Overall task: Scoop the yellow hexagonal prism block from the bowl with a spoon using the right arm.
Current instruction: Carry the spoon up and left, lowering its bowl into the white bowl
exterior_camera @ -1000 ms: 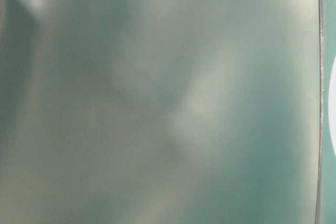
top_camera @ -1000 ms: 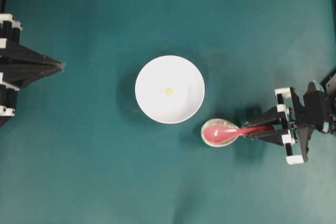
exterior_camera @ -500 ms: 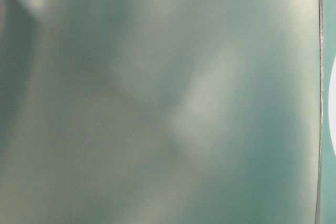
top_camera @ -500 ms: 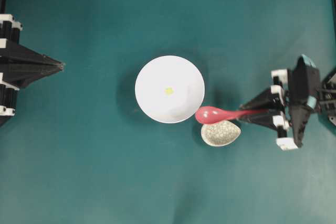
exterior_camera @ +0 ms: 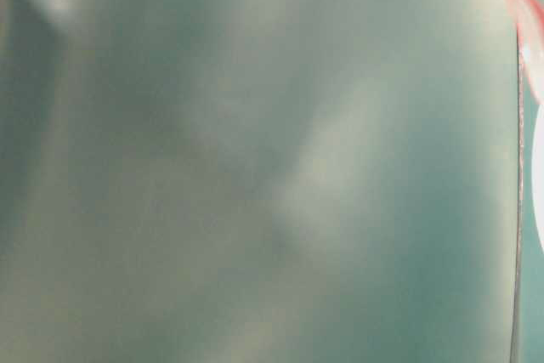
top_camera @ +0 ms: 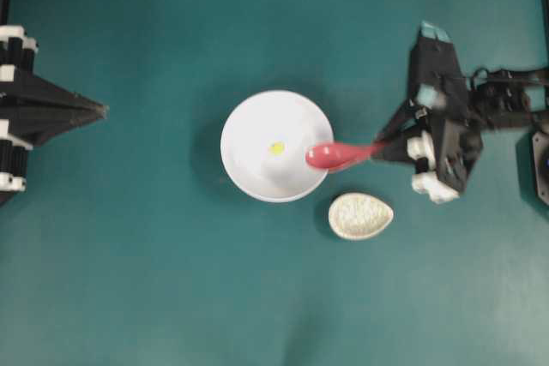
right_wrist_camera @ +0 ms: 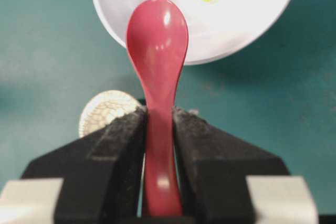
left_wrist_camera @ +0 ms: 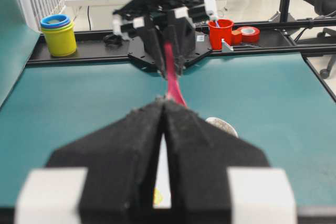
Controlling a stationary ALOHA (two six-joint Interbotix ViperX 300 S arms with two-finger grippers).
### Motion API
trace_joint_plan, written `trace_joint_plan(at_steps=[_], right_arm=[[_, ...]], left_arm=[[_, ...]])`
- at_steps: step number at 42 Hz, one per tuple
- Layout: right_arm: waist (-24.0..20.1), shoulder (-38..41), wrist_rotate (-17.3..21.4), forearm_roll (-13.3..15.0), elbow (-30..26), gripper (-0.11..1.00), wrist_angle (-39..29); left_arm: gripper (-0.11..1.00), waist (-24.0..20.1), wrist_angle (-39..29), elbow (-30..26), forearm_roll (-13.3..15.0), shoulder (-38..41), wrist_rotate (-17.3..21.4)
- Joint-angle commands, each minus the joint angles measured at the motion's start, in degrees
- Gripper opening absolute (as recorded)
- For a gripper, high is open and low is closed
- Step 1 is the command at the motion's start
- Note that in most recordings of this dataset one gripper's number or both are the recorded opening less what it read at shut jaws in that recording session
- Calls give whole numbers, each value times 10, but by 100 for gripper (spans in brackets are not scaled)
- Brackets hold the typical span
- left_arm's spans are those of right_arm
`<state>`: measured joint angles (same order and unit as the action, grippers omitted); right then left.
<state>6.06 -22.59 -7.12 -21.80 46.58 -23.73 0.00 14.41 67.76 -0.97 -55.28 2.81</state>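
1. The right gripper pinches the spoon by its handle, scoop over the bowl's right rim;
2. the yellow hexagonal prism block lies inside the bowl;
3. the left gripper, fingers pressed together, is parked well apart.

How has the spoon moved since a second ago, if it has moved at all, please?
Yes. The spoon, held by the right gripper, has left the speckled dish and gone up-left in the overhead view; its scoop now overlaps the bowl's right rim.
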Motion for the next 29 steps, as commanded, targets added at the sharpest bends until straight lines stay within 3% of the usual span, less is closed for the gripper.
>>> trace_joint_plan(at_steps=[1, 15, 29], right_arm=[[20, 11, 3, 8, -48, 22, -52], [45, 109, 4, 43, -162, 22, -190], [45, 163, 48, 91, -221, 22, -249]], left_arm=[[0, -1, -4, -15, 1, 5, -2], [0, -1, -10, -16, 1, 1, -15], [0, -1, -17, -16, 0, 0, -15]])
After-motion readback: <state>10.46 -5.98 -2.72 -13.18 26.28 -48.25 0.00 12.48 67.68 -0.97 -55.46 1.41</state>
